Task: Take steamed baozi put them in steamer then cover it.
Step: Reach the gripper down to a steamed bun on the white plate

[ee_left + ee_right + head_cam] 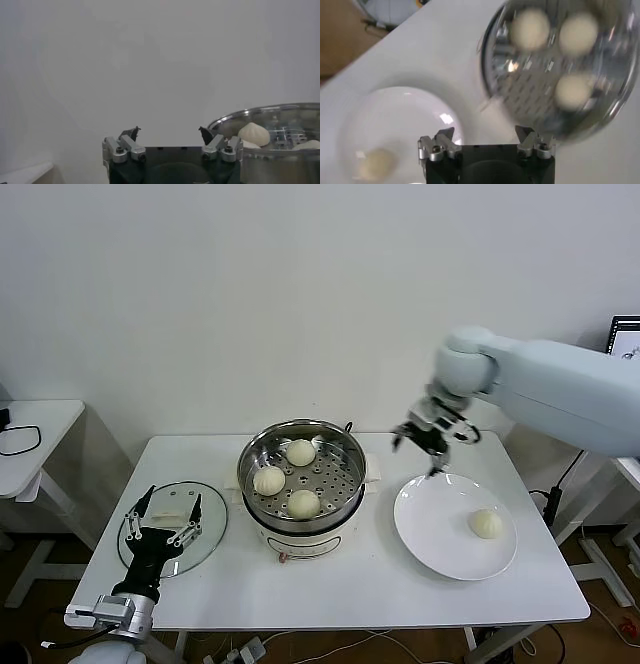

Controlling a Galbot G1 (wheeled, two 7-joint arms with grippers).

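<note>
Jaws on both arms stand spread wide with nothing between them. The right gripper (432, 442) hangs in the air above the bench (350, 584), between the steamer (302, 446) and the white plate (440, 524), over the plate's far rim and touching neither. The left gripper (166, 519) is held high at the near left, its fingers well above the glass lid (210, 529) that lies flat on the bench to the left of the steamer; the fingertips do not touch the glass.

Three steamed baozi (300, 452) sit on the perforated tray inside the steamer, spaced apart in a loose triangle. A fourth bun (486, 523) rests alone on the right part of the plate.

The right wrist view looks straight down past its own spread fingers (442, 142): the steamer (520, 95) with its three buns is blurred on one side, the plate (395, 115) with the lone bun (376, 164) on the other, bare bench under the fingertips. The left wrist view instead looks level across the bench, showing its open fingers (129, 145), the steamer's shiny wall (280, 165) from the side and the domed tops of the buns (254, 134) above the rim.

A second white table (40, 424) stands at the far left with a black cable on it, and a screen's edge (625, 334) shows at the far right. Nothing lies between the right gripper and the plate.
</note>
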